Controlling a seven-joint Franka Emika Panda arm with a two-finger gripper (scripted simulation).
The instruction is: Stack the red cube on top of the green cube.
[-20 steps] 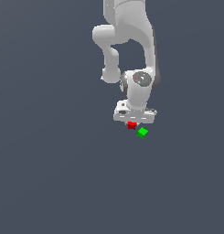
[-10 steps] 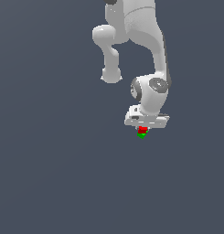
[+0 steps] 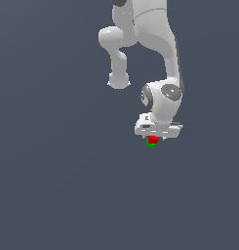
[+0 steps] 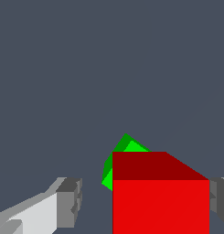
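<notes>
Alignment matters now: end effector (image 4: 143,201) looks parted around red cube (image 4: 160,196) above green cube (image 4: 125,157); withdraw vertically, avoiding nudges.

floor (image 3: 52,185): open all round | obstacles: red cube (image 4: 161,196) over green cube (image 4: 118,157)

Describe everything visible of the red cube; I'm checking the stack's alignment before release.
The red cube is a plain, solid, bright-red block with flat, unmarked faces, its top brighter than its front. It sits between the hand's fingers: one finger is against one side, while a gap shows on the other. The green cube peeks out from behind and beneath it, turned at an angle. In the exterior view it hangs under the hand, directly over the green; whether the two touch is unclear.
</notes>
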